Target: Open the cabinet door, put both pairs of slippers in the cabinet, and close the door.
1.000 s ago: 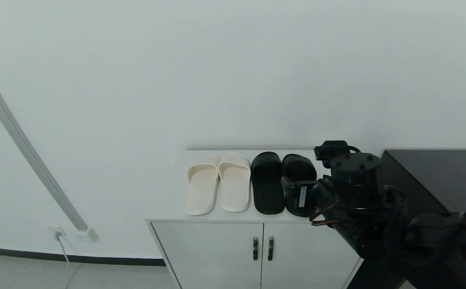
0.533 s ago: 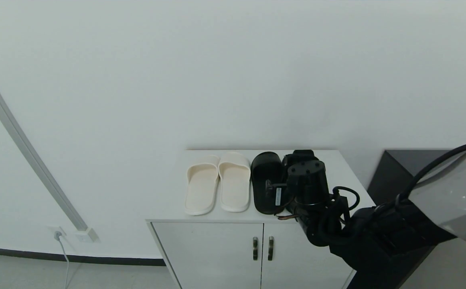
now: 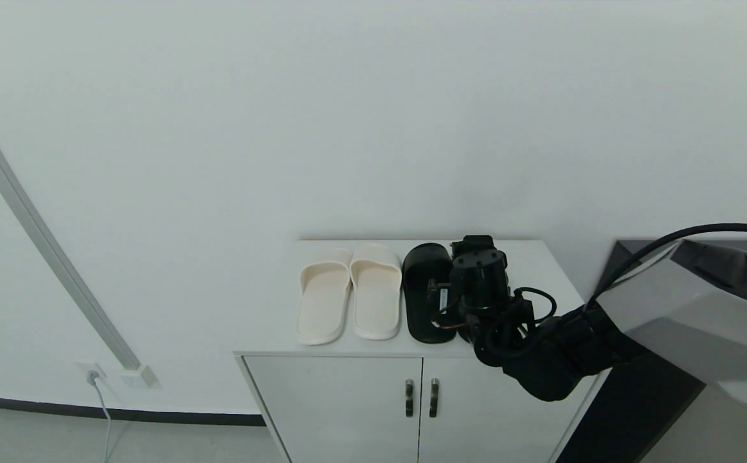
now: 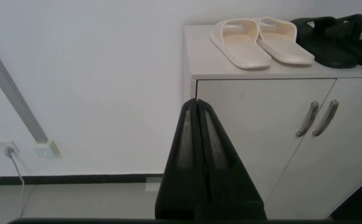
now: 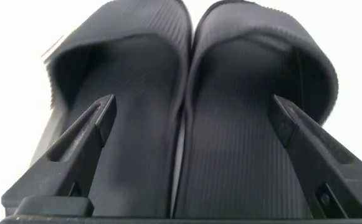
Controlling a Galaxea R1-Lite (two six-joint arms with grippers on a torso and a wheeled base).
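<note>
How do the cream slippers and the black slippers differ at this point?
The cream pair is light; the black pair is dark. The cream pair lies to the left of the black pair. The right gripper, open, is spread over the black pair, while nothing is near the cream pair. Both pairs lie side by side, toes to the wall, on the cabinet top, above the shut doors.
</note>
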